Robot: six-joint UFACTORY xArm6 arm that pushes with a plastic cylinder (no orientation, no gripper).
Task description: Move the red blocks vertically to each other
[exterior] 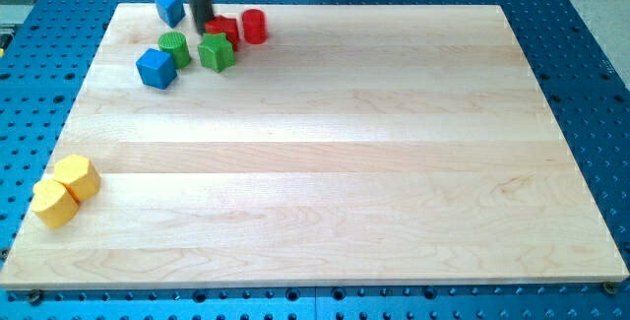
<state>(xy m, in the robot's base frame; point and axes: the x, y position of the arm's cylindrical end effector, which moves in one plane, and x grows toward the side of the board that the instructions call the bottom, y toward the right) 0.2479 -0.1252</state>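
Two red blocks lie near the view's top left: a red block (225,30) partly hidden behind the rod, and a red cylinder (254,27) just to its right. They sit side by side, almost touching. My tip (204,31) rests at the left edge of the red block, touching or nearly touching it. The dark rod rises from there to the view's top.
A green block (217,53) sits just below the red block. A green cylinder (175,48) and a blue cube (156,68) lie to its left. Another blue block (169,8) is left of the rod. Two yellow blocks (77,176) (54,203) sit at the bottom left of the wooden board (325,153).
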